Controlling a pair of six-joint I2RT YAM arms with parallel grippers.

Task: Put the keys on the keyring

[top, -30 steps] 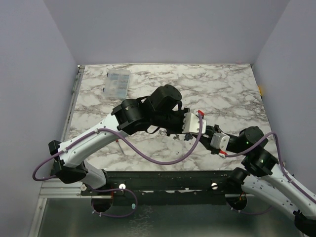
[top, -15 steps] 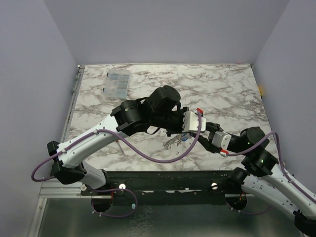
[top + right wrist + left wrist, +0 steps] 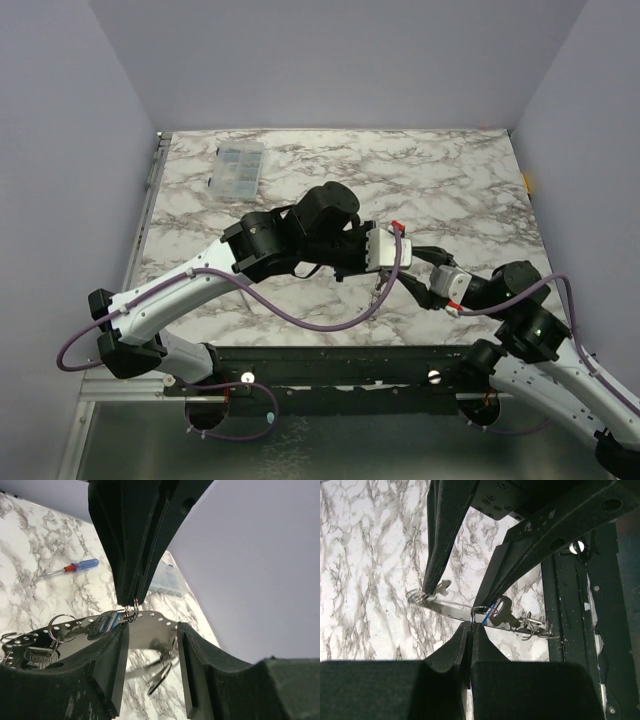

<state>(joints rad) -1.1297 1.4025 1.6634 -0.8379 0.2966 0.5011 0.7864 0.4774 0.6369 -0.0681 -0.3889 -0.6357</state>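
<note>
Since a second ago, we see that the right pincer (image 3: 151, 630) has spread its jaws and its arm has barely moved. The left arm has swung a little lower, and the hanging bundle has shifted with it.

Now the left pincer (image 3: 471, 626) is clenched on the small metal ring of the keyring (image 3: 447, 606), fingertips pressed together with the ring caught at their very tip. The keyring's pale band, punched with a row of holes, stretches sideways from that ring, lifted above the table.

The right pincer is released. Its two fingers stand apart on either side of the band, which crosses the gap between them. From the left wrist view, one of those fingers (image 3: 440, 555) reaches down to the far end of the band; we cannot tell whether it touches.

The keys (image 3: 502, 612) hang against the band just beside the pinched ring, one with a dark head and one showing blue. More thin wire rings are bunched beyond them.

In the right wrist view, a screwdriver (image 3: 75, 566) with a blue and red handle lies on the table, well apart from the pincers. A clear plastic box (image 3: 238, 168) sits near the far left corner.
</note>
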